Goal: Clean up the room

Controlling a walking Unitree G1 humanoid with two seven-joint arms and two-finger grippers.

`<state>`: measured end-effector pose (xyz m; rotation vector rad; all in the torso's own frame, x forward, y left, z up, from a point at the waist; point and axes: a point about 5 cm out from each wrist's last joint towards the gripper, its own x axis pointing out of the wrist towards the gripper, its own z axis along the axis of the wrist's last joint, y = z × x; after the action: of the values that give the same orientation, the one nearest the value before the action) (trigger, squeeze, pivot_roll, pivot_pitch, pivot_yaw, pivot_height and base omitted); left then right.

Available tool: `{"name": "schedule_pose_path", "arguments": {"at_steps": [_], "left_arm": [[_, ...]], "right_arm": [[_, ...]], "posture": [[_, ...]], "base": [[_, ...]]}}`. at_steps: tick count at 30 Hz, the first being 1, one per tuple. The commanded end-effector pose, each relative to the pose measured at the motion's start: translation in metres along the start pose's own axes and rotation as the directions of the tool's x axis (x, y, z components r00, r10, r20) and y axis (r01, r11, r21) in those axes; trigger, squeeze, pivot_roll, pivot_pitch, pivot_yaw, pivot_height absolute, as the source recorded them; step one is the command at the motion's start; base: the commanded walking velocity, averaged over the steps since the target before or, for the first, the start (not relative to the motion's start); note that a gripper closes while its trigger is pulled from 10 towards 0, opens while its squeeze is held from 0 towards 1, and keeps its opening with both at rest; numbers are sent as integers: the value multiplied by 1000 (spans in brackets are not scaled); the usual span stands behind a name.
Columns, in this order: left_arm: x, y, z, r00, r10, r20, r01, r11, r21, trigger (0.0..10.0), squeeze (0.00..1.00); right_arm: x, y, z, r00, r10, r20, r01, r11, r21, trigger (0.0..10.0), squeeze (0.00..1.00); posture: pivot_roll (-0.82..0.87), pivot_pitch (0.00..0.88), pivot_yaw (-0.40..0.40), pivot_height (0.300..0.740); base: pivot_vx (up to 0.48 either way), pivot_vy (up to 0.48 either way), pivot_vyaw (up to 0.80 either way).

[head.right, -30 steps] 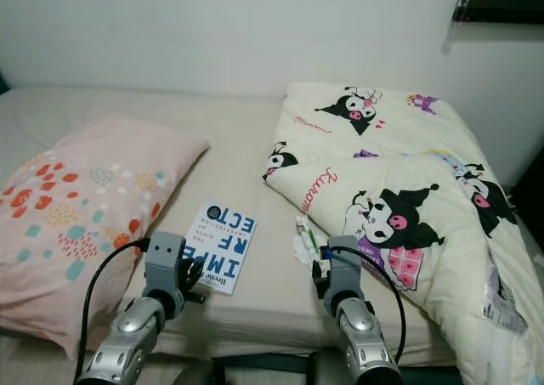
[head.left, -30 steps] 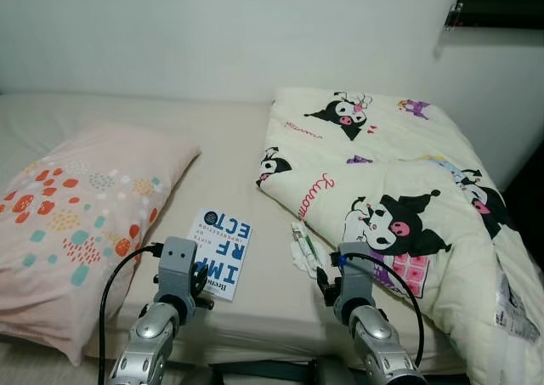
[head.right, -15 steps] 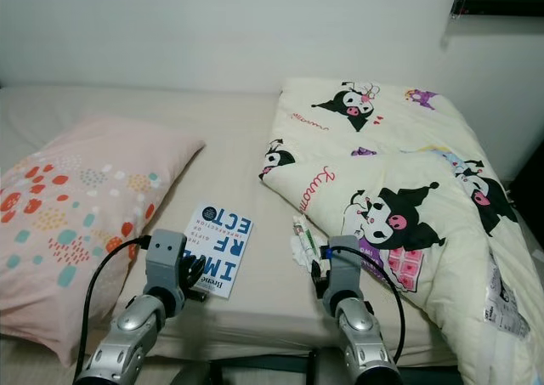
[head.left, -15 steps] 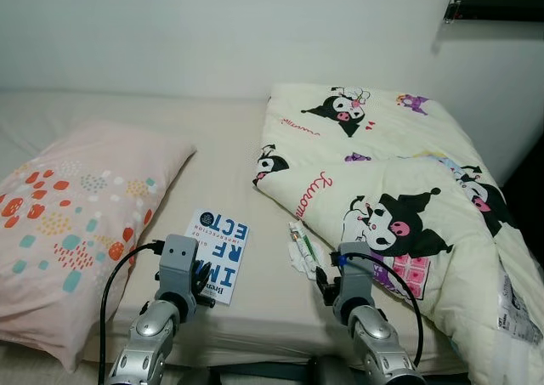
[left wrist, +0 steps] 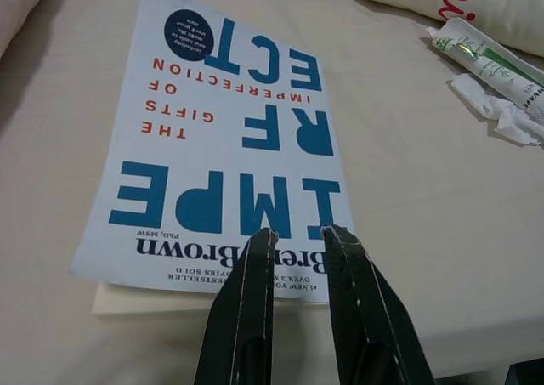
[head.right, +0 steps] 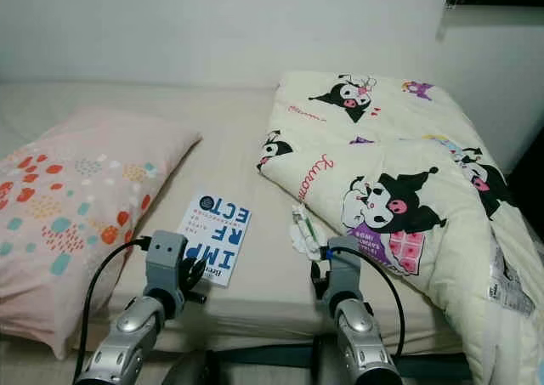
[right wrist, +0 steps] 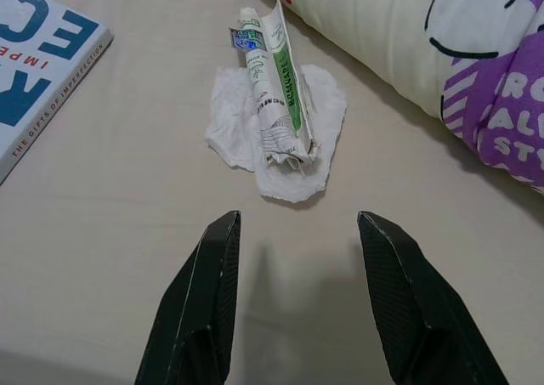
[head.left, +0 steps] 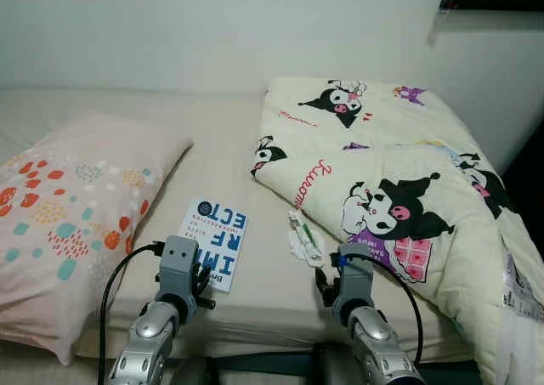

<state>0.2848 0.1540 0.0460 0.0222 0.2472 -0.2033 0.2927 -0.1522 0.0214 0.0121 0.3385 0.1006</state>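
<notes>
A white book with blue and red lettering (head.left: 214, 243) lies flat on the beige bed sheet (head.left: 221, 138). My left gripper (left wrist: 299, 232) hovers just above the book's near edge (left wrist: 221, 147) with its fingers close together, holding nothing. Right of the book, a green and white tube (right wrist: 276, 96) rests on a crumpled white tissue (right wrist: 229, 121); both lie against the folded blanket's edge (head.left: 303, 236). My right gripper (right wrist: 297, 223) stands open a short way in front of the tube, above bare sheet.
A pink pillow with coloured spots (head.left: 68, 206) covers the left of the bed. A cream cartoon-print blanket (head.left: 399, 172) is folded over the right side. The white wall (head.left: 212, 28) runs behind the bed. The bed's front edge (head.left: 255, 334) is under my arms.
The whole picture has slid up slightly, so the camera moved. Both grippers have come down a little over the bed's front edge.
</notes>
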Motion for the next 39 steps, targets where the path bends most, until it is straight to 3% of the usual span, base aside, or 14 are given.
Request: {"name": "schedule_pose_path", "arguments": {"at_steps": [1, 14, 15, 24, 31, 33, 34, 35, 38, 39], "left_arm": [[-3, 2, -3, 1000, -4, -19, 4, 1000, 17, 10000, 0], [-3, 4, -1, 1000, -8, -17, 8, 1000, 26, 10000, 0], [-3, 6, 1, 1000, -9, -11, 10, 999, 43, 10000, 0], [-7, 18, 27, 997, -10, 72, 1, 993, 118, 10000, 0], [-23, 23, 43, 993, -48, 111, 28, 983, 179, 10000, 0], [-26, 21, 45, 991, -77, 112, 56, 982, 182, 10000, 0], [-30, 19, 48, 987, -110, 118, 88, 980, 180, 10000, 0], [-34, 16, 50, 982, -143, 123, 120, 977, 176, 10000, 0], [-38, 12, 54, 974, -187, 131, 162, 970, 179, 10000, 0], [-44, 8, 57, 961, -243, 134, 216, 958, 189, 10000, 0]], "right_arm": [[-1, 0, -4, 1000, -5, -19, 5, 1000, 6, 10000, 0], [0, 1, -1, 1000, 0, -8, 0, 1000, 17, 10000, 0], [4, 0, 4, 1000, -1, 3, 1, 1000, 29, 10000, 1000], [30, 5, 43, 999, 29, 43, -30, 999, 34, 10000, 1000], [46, 10, 71, 999, 38, 7, -38, 999, -8, 10000, 1000], [48, 10, 74, 999, 34, -4, -34, 999, -18, 10000, 961], [49, 9, 76, 1000, 20, -19, -21, 999, -33, 10000, 251], [51, 8, 79, 999, 8, -31, -9, 999, -46, 10000, 0], [52, 7, 81, 999, 1, -41, -3, 999, -51, 10000, 0], [53, 5, 83, 999, -11, -53, 8, 998, -67, 10000, 0]], "posture": [[22, 81, -1, 600], [29, 94, 2, 600], [32, 101, 0, 600], [78, 171, -31, 600], [116, 240, -61, 600], [123, 254, -63, 600], [129, 270, -68, 600], [131, 274, -69, 600], [140, 290, -72, 600], [147, 306, -74, 600]], "base": [[0, 0, 0], [0, 0, 0], [0, 0, 0], [0, 0, 0], [0, 0, 0], [0, 0, 0], [0, 0, 0], [0, 0, 0], [0, 0, 0], [0, 0, 0]]}}
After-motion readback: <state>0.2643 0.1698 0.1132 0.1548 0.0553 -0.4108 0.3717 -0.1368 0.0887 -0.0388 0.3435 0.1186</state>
